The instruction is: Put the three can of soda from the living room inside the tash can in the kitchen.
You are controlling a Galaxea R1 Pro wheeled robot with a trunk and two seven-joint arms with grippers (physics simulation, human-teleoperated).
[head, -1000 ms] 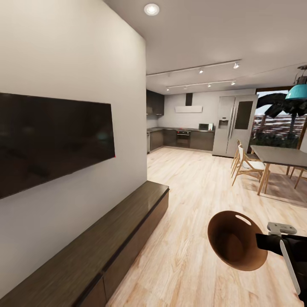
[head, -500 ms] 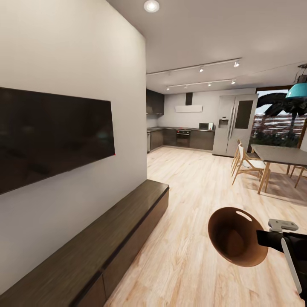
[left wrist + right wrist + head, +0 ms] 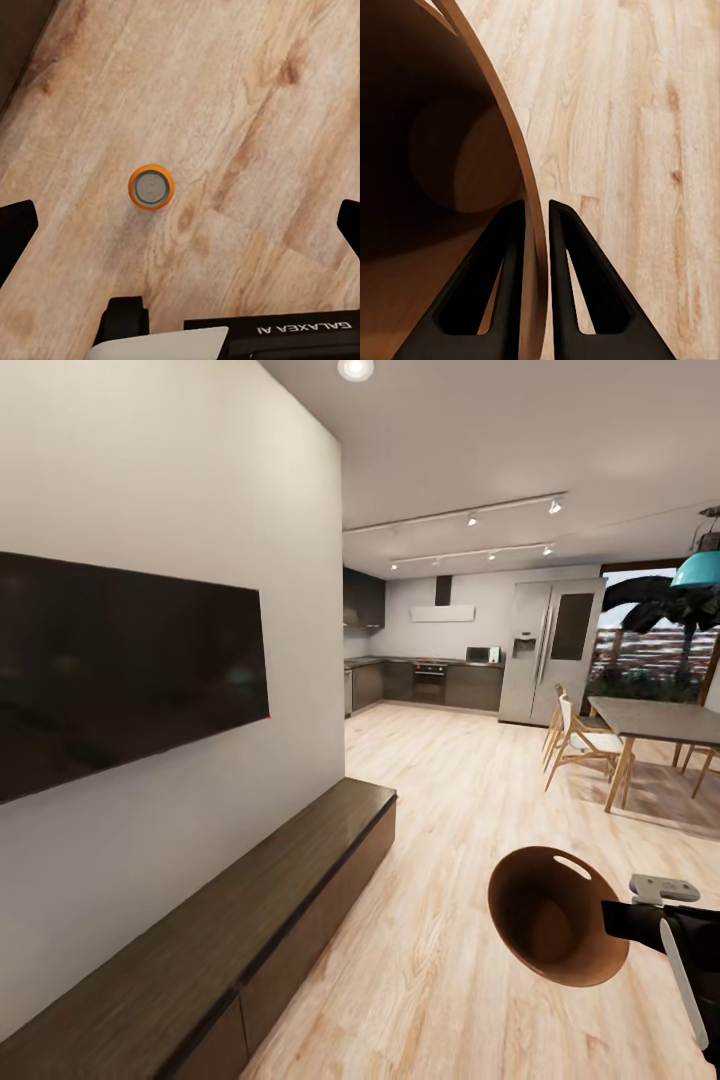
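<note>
- While your right gripper [image 3: 534,217] pinches just the thin wall of the trash can [image 3: 555,915], a jolt could twist it loose.
- Your left gripper [image 3: 180,225], spread wide and empty, hangs above a soda can [image 3: 151,187]; dropping off-centre would topple it.

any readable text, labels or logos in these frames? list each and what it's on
"GALAXEA", upside down in the left wrist view, white letters on the black robot body.
Soda can standing on the wood floor: top-down, no label visible.
Trash can, TV, fridge, microwave: no readable text.
</note>
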